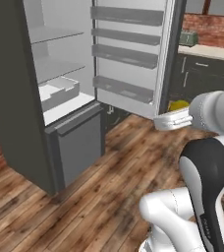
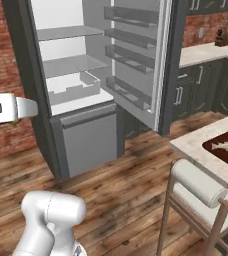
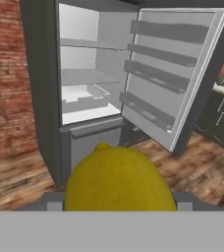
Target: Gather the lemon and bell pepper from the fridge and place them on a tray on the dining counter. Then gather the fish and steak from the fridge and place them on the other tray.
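Lemon [image 3: 119, 178] clamped in fingers, out of fridge [image 1: 15, 88], door open. Step: carrying lemon to tray. Next: turn to tabletop [image 2: 196, 145], set it in tray with fish [image 2: 225, 146].

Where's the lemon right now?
The lemon sits in the gripper at the bottom of the hand view, out in front of the open fridge; the left base view shows it beside the fridge door's lower edge.
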